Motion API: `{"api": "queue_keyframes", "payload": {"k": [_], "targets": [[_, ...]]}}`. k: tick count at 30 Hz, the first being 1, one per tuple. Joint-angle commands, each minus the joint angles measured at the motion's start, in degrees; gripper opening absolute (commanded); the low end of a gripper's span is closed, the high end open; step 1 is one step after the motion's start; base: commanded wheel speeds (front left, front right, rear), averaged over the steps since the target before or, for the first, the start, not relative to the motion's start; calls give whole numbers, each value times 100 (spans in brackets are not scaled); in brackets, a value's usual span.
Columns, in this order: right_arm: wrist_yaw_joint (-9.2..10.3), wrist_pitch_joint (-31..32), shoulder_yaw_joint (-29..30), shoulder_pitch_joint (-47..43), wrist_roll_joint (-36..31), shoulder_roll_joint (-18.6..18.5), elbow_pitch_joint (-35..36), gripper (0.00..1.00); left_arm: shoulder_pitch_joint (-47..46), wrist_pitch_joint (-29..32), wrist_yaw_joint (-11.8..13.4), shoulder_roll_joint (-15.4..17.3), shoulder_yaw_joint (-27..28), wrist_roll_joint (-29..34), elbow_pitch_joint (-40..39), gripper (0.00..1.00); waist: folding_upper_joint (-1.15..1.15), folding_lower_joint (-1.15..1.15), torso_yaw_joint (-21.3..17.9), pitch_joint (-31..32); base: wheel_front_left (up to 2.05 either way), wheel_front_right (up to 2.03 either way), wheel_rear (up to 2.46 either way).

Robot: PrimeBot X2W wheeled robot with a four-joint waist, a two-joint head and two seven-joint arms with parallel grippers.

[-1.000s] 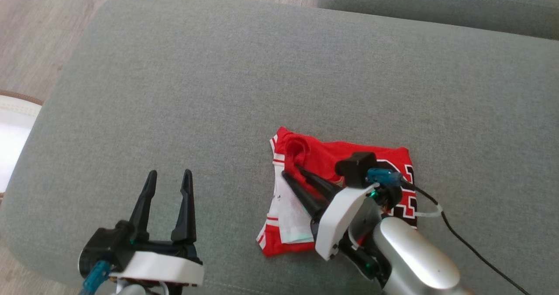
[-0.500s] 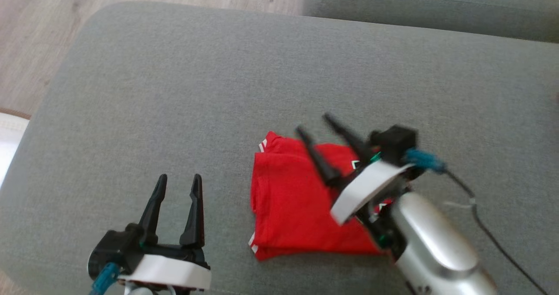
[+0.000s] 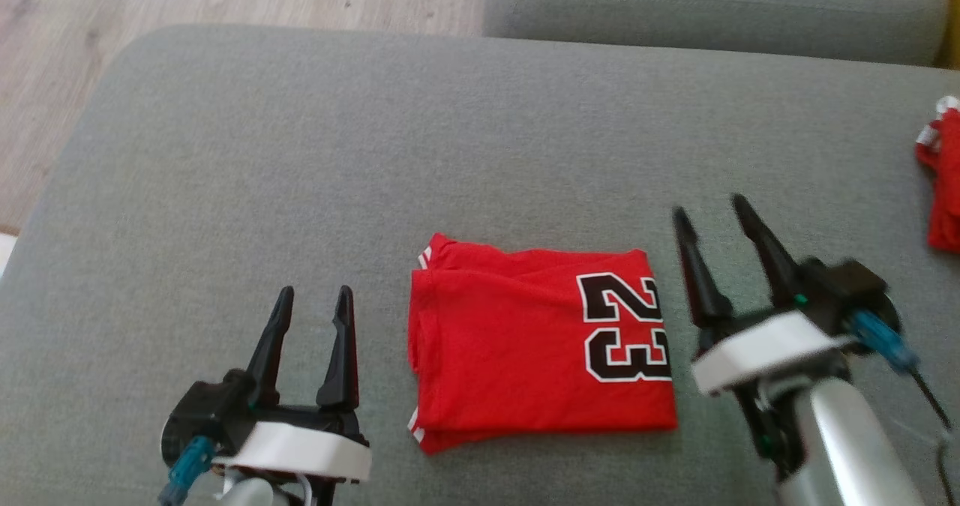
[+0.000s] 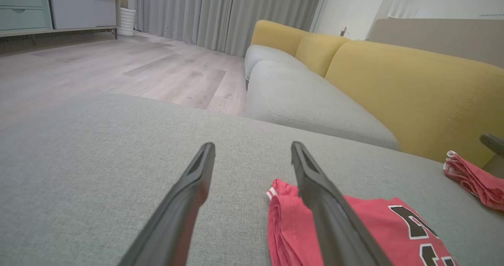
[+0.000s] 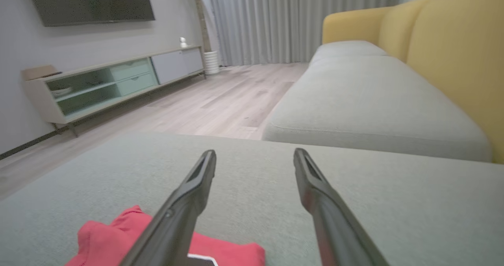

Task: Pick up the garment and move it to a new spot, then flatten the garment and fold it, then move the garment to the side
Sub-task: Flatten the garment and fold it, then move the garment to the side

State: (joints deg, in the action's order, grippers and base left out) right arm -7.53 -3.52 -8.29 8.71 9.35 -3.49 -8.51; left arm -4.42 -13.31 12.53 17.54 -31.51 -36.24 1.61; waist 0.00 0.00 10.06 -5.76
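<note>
Red garment [image 3: 540, 348], folded with its number showing, lies flat on the grey cushion [image 3: 375, 154] in your head view, between the left gripper [image 3: 315, 291] and right gripper [image 3: 709, 206]. Both have their fingers spread and hold nothing. Your left wrist view puts the garment at lower right, and your right wrist view at lower left.

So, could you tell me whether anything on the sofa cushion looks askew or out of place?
The folded red jersey lies flat and fairly square on the grey cushion. The one oddity is a second red garment, crumpled far to the right on the cushion, by the yellow backrest.
</note>
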Motion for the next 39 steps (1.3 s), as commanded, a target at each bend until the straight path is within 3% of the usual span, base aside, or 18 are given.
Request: {"api": "queue_keyframes", "payload": {"k": [1,15,39], "targets": [[4,4,-29,29,-59,61,306,100,-221,-86,-8,35,237,29,-132,100,0,0,-59,58,0,0,0],[4,-118,581,-1135,80,61,855,100,219,-158,-14,22,539,60,127,100,0,0,-337,339,0,0,0],[4,-266,559,-1269,157,61,568,100,367,-168,-173,-117,729,203,281,100,0,0,-340,431,0,0,0]]}}
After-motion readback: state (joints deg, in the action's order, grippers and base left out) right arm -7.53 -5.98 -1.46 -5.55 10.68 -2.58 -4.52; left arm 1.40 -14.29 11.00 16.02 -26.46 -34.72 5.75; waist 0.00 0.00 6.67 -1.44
